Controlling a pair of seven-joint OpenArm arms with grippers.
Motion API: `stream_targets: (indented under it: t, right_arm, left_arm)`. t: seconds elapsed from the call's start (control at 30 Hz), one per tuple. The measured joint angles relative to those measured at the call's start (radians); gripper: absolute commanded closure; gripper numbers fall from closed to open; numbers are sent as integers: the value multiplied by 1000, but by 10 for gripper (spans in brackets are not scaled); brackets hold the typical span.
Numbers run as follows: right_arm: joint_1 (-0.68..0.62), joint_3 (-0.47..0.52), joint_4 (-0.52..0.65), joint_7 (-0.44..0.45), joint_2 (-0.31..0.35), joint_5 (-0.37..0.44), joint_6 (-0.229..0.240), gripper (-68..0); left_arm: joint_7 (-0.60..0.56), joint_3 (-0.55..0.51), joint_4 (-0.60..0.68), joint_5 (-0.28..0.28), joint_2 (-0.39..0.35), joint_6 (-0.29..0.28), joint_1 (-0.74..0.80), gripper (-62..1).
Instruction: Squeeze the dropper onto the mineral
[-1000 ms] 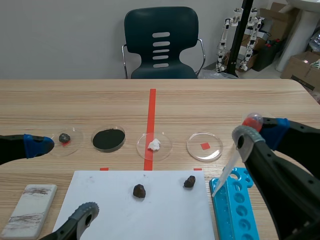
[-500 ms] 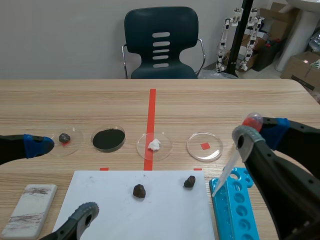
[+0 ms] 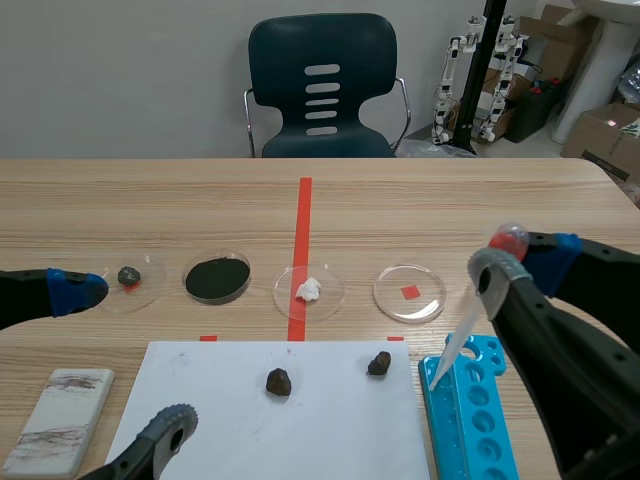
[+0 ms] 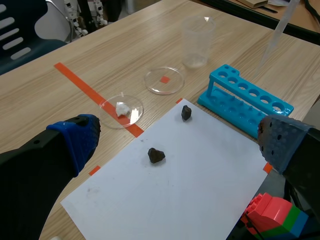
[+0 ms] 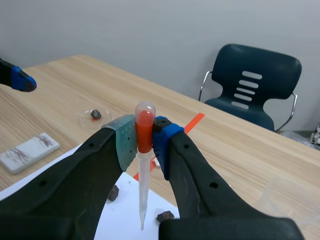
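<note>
Right gripper (image 5: pixel 144 139) is clamped on the dropper (image 5: pixel 142 195) at its bulb, tip over the blue rack (image 3: pixel 470 420), mineral (image 3: pixel 379 363) lying well to the left of the tip; tighter pressure now would likely spill short.

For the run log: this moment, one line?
right gripper shut on dropper | left gripper open | dropper tip by rack | two minerals on paper, none under tip
</note>
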Motion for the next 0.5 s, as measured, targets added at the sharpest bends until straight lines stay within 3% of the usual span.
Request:
stream_targets:
  t: [0.4,0.5]
  right_arm:
    - [315,0,-21,-222,0,4,3,-90]
    - [415,-2,-68,-227,0,3,69,-90]
  left_arm:
    - [0,0,0,0,0,0,0,-623]
    - [0,0,0,0,0,0,0,-623]
